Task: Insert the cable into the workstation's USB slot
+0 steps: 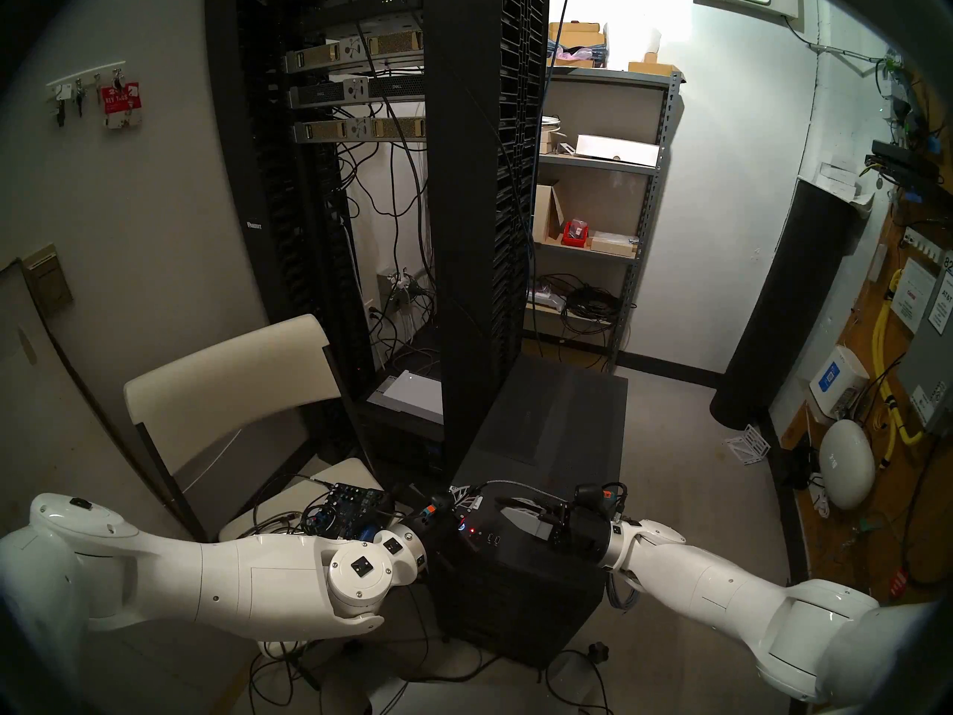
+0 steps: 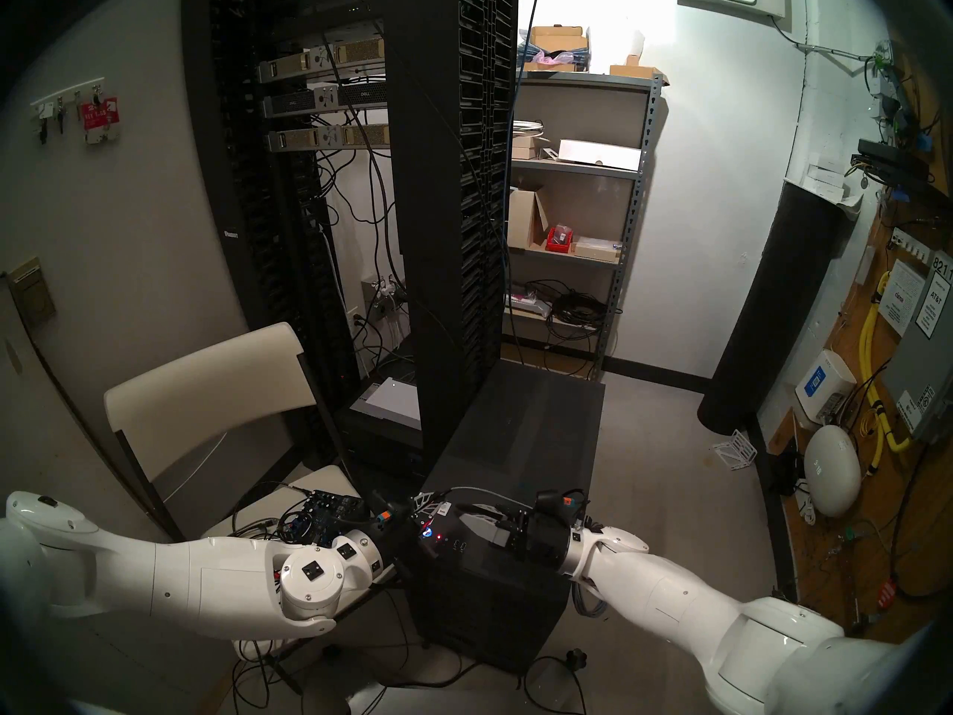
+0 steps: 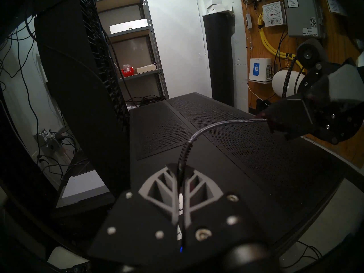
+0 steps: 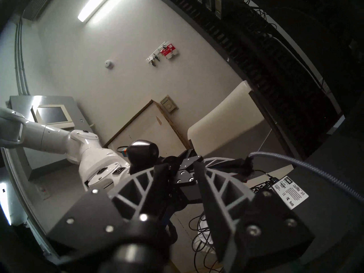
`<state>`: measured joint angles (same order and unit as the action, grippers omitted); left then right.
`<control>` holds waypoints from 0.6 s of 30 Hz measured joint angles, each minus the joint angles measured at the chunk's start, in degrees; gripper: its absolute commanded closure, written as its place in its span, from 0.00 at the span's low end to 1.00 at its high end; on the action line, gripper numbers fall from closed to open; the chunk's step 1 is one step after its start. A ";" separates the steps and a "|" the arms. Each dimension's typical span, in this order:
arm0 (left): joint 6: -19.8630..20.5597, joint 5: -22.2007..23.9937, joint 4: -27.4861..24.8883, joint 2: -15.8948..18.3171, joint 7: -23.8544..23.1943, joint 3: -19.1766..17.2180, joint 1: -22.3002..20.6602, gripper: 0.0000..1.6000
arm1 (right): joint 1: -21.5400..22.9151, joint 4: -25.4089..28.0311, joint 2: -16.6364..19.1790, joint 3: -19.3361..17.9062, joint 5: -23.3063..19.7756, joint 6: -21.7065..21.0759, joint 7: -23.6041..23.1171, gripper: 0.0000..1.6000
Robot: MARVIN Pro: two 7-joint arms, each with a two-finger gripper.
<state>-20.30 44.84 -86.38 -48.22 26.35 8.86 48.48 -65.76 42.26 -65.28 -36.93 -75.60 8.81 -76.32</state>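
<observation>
L pincer (image 3: 180, 168) is clamped shut on the long thin light-grey braided cable (image 3: 216, 123), gripping at the dark ribbed collar nr one end. From its tips the cord arcs up and away over the perforated top of the large matte-black tower workstation (image 1: 541, 425) to the R pincer (image 4: 177, 165). That one's jaws stand apart w/ nothing seen between them, and the cord passes just outside one finger, so no grip there. The plug itself is hidden under the L fingers; can't tell which way it faces. Target: the small silvery rectangular USB slot (image 1: 498, 537), one of a twin pair on the case's near top edge. It sits just below the L pincer's tips on the robot's side, between the two pincers, and is the one farther from the small red light (image 1: 472, 531). Step in hand looks like a regrip or handover, prob. to get the plug pointing at the slot. To do it well: keep the L grip firm, close R on the stiff collar close behind the plug, not on slack cord, and square the plug to the slot before pushing. Go slow and straight, no side load, and mind the neighbouring port.
</observation>
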 measured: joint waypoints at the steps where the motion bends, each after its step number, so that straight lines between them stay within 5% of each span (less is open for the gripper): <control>1: -0.05 0.02 -0.06 0.02 0.00 0.00 0.01 1.00 | 0.07 -0.35 -0.36 -0.14 -0.18 -0.23 0.40 0.44; 7: -0.30 0.12 -0.40 0.15 0.08 0.00 0.05 1.00 | 0.72 -3.19 -2.41 -0.67 -0.72 -1.55 2.74 0.41; 18: -0.53 0.55 -0.82 0.45 0.16 0.00 0.09 1.00 | 2.32 -8.84 -5.38 -0.91 -0.55 -1.31 3.91 0.49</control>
<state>-20.83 45.39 -87.19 -47.76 26.50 8.86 48.57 -63.45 33.42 -70.66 -37.84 -76.15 7.50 -72.41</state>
